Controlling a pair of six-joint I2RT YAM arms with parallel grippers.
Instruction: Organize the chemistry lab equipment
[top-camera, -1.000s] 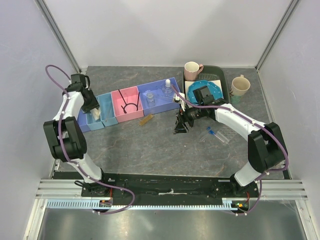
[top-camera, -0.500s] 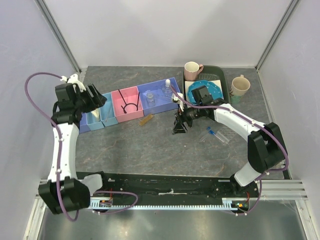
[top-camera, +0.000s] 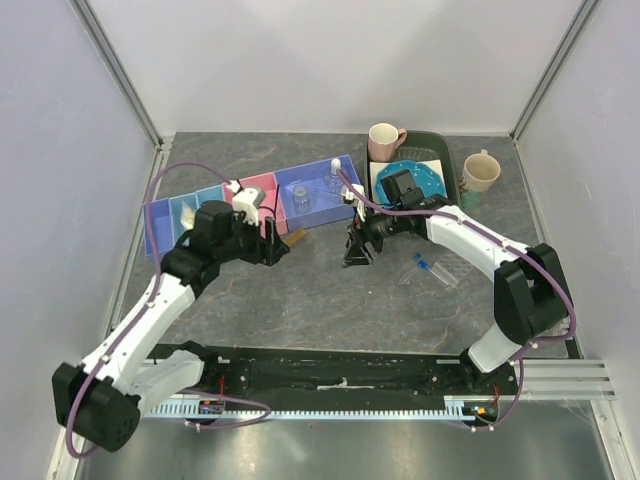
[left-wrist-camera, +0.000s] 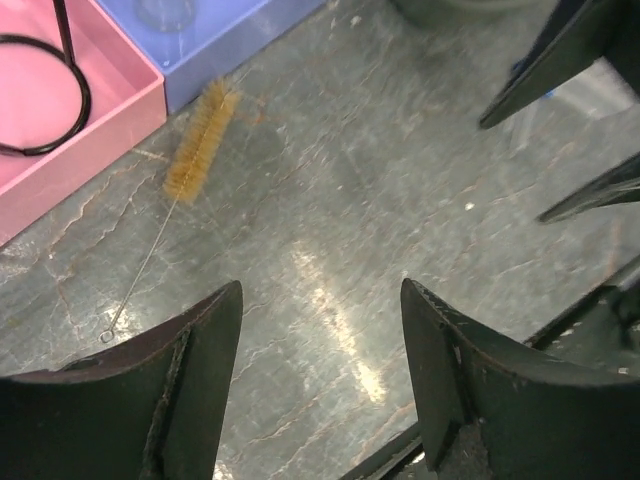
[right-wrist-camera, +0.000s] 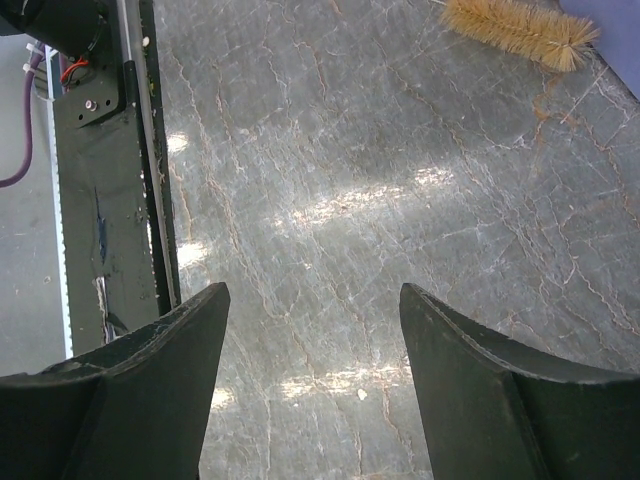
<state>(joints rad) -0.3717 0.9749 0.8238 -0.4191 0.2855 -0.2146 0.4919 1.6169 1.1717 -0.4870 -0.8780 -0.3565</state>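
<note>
My left gripper (top-camera: 273, 247) (left-wrist-camera: 320, 290) hangs open over bare table, nothing between its fingers. A tan bristle brush (top-camera: 293, 238) (left-wrist-camera: 200, 140) on a thin wire lies just beyond it, beside the pink bin (top-camera: 268, 188) holding the black wire loop (left-wrist-camera: 40, 95). The purple bin (top-camera: 345, 168) holds a clear beaker (top-camera: 302, 198) and a white-capped bottle (top-camera: 335, 178). My right gripper (top-camera: 357, 255) (right-wrist-camera: 312, 290) is open and empty above the table middle, the brush (right-wrist-camera: 520, 35) ahead of it. A small clear bag with blue-capped vials (top-camera: 430, 268) lies under the right forearm.
Light-blue bins (top-camera: 175, 215) sit at the far left. A dark tray (top-camera: 445, 150) at the back right carries a blue dotted plate (top-camera: 412, 180) and a pink mug (top-camera: 383, 140); another mug (top-camera: 480, 172) stands beside it. The right gripper's fingers (left-wrist-camera: 540, 70) show in the left wrist view.
My left arm has swung from the light-blue bins at the far left to the table middle near the brush, its jaws wider. The right arm has hardly moved.
</note>
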